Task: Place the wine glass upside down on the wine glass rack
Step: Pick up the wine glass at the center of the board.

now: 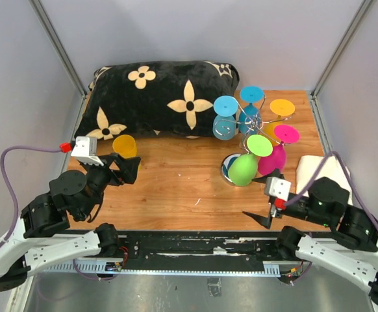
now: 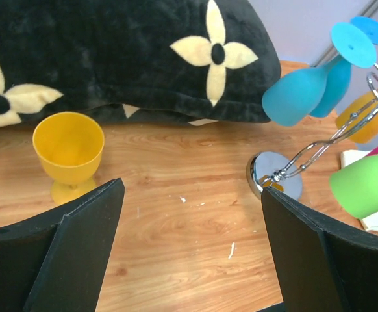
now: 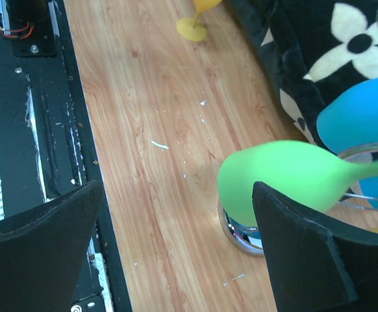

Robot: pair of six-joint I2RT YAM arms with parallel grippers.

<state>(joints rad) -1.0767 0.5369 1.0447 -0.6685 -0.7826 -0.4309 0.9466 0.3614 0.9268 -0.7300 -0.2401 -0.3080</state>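
Note:
A yellow wine glass (image 1: 125, 145) stands upright on the wooden table in front of the pillow; it also shows in the left wrist view (image 2: 68, 151) and the right wrist view (image 3: 199, 16). The chrome wine glass rack (image 1: 252, 122) stands at the right, its round base (image 2: 275, 174) on the table. Hanging on it upside down are a green glass (image 1: 244, 168), a magenta glass (image 1: 273, 158), two blue glasses (image 1: 225, 123) and an orange one (image 1: 280, 110). My left gripper (image 1: 134, 172) is open and empty, just right of and nearer than the yellow glass. My right gripper (image 1: 262, 211) is open and empty, near the green glass (image 3: 286, 179).
A black pillow with cream flowers (image 1: 156, 97) lies along the back left of the table. A white folded cloth (image 1: 319, 170) lies at the right edge. A black rail (image 1: 195, 244) runs along the near edge. Grey walls close in the sides and back.

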